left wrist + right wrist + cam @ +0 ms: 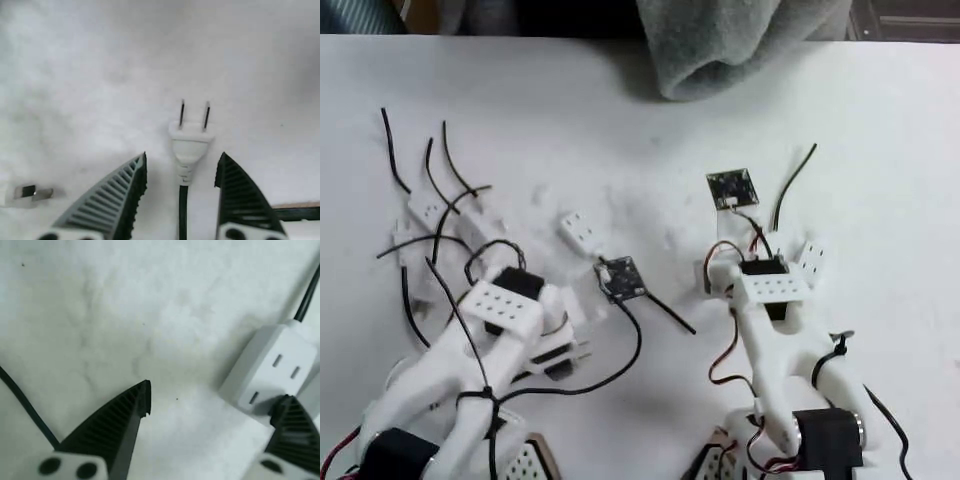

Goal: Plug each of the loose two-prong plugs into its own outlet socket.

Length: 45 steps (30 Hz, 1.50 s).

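Early stage: no plug seated, far as pics show. White two-prong plug w/ dark cord lies on white table between left gripper jaws, which are spread, not clamped; lower left in high view. Right gripper also spread, w/ white slotted outlet block just beside one finger. No legible writing.

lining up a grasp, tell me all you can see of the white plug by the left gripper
The white plug looks like moulded plastic, with two metal prongs pointing away from the wrist and a dark cord leaving its ribbed neck. It lies flat on the table between the open jaws of the left gripper, a gap either side.
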Motion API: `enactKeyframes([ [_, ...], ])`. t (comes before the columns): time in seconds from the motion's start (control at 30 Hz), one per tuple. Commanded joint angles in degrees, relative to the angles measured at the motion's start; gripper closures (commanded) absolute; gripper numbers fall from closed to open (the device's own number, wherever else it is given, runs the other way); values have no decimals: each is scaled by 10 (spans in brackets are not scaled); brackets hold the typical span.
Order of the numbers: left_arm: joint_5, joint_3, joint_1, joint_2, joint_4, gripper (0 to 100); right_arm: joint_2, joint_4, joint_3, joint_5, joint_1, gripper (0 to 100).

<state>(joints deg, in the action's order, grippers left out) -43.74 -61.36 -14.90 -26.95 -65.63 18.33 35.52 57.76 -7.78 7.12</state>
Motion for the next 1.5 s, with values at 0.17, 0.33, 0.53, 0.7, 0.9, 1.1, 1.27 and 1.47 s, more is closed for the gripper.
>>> enactKeyframes([
  [0.17, 52, 1, -48, 4, 36, 770, 18, -9, -6, 5, -1, 623],
  [0.33, 56, -3, -46, 6, 32, 771, 18, -9, -5, 5, -1, 623],
  [0.53, 56, -9, -51, 7, 25, 771, 18, -9, -5, 5, -1, 623],
  [0.7, 55, -9, -51, 7, 27, 771, 18, -9, -5, 5, -2, 623],
  [0.9, 51, -9, -52, 7, 27, 830, 18, -9, -5, 5, -2, 623],
  [1.1, 51, -9, -53, 7, 27, 822, 18, -8, -5, 8, -5, 623],
  [1.27, 55, 0, -84, 44, 26, 823, 22, -6, -5, 9, -6, 623],
  [1.47, 57, 78, -84, 165, -2, 823, 22, -6, -5, 9, -6, 623],
])
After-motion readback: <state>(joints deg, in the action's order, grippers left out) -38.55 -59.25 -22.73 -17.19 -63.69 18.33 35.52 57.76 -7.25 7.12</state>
